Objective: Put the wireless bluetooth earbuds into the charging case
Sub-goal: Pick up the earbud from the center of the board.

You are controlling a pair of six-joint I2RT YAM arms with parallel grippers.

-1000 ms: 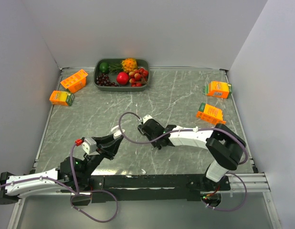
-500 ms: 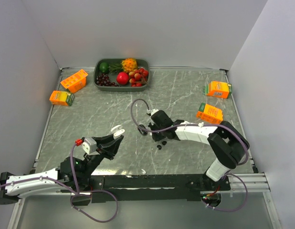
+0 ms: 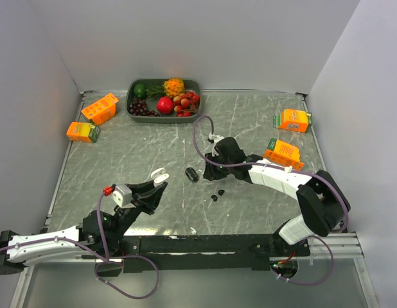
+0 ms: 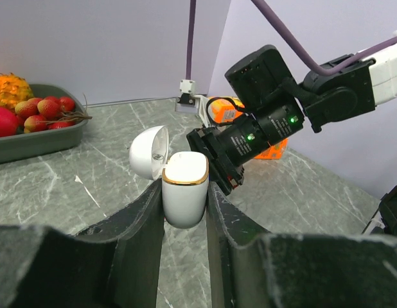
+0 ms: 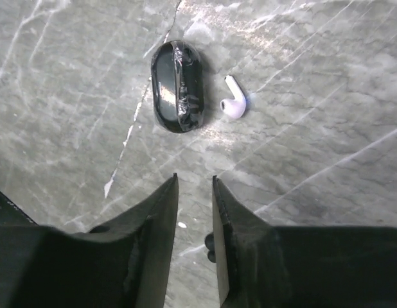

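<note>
My left gripper is shut on a white charging case with a gold rim, held upright with its round lid flipped open. From above, that case is raised over the table's near left. My right gripper is open, nothing between its fingers, low over the marble. Just ahead of it lie a shut black oval case and a white earbud. Two black earbuds lie near my right gripper, with the black case to its left.
A grey tray of fruit stands at the back. Two orange cartons lie at the far left and two more at the right. The right arm's wrist is close beyond the white case.
My right arm has risen a little and moved farther back, fully uncovering the black case. The left arm and its case have stayed put.
</note>
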